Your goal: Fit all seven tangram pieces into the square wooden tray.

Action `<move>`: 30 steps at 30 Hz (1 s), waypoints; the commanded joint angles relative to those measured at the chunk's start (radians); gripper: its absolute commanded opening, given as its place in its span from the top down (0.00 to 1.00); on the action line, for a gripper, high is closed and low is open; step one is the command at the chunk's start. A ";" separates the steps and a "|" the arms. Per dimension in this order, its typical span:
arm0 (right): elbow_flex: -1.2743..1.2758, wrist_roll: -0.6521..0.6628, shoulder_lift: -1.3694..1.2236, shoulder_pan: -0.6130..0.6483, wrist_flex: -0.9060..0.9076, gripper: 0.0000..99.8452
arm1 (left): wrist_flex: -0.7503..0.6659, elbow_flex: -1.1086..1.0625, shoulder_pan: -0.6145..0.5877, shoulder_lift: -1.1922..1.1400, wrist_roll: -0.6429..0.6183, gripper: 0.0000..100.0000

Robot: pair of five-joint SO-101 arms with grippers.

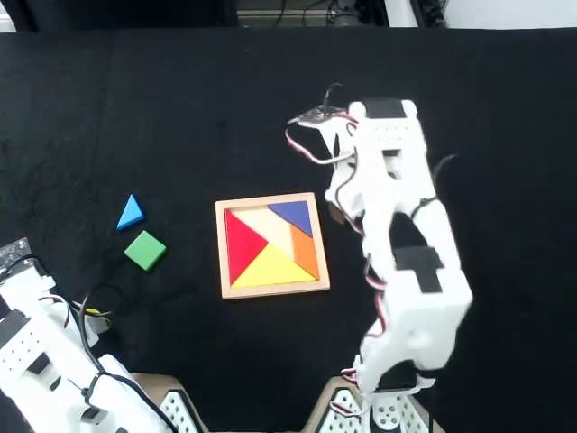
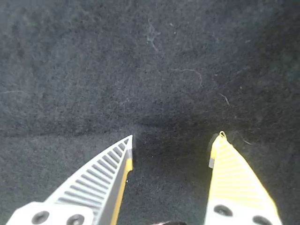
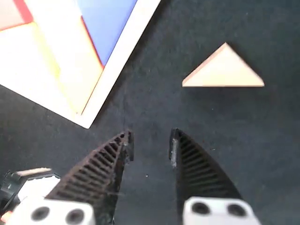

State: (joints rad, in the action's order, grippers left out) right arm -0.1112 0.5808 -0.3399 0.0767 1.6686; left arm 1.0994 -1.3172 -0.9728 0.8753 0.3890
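1. Wooden tray [image 1: 222, 248]: lies flat on the black cloth [image 1: 180, 108]. It holds four pieces: a red triangle [image 1: 239, 245], a yellow triangle [image 1: 270, 268], a dark blue piece [image 1: 294, 215] and an orange piece [image 1: 306, 248]. A bare patch of tray floor remains at its far-left corner.
2. Outside the tray, three pieces: a pale triangle [image 3: 224, 70] just beside a tray corner, and a green square [image 1: 145, 250] and small blue triangle [image 1: 131, 214] well to the tray's left, near each other.
3. Right gripper [image 3: 150, 143]: jaws apart and empty, over cloth near that tray corner and the pale triangle.
4. Left gripper [image 2: 174, 140]: jaws wide apart and empty, over bare cloth apart from the tray.
5. Progress, as judged: just past halfway.
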 commanded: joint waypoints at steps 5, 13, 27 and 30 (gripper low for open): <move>0.205 -0.006 0.156 -0.008 -0.272 0.90 | -0.017 0.005 0.004 0.009 0.006 0.73; 0.219 -0.048 0.137 -0.206 -0.422 0.99 | -0.017 0.005 0.007 0.009 0.006 0.73; -0.051 -0.049 -0.199 -0.193 -0.404 0.99 | -0.017 0.005 0.002 0.009 0.006 0.73; -0.142 -0.051 -0.239 -0.187 -0.384 0.99 | -0.017 0.005 0.002 0.009 0.006 0.73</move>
State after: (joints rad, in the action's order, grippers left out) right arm -0.1097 0.5424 -0.5577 -0.1105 1.2589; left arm 1.0994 -1.3172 -0.9728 0.8753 0.3890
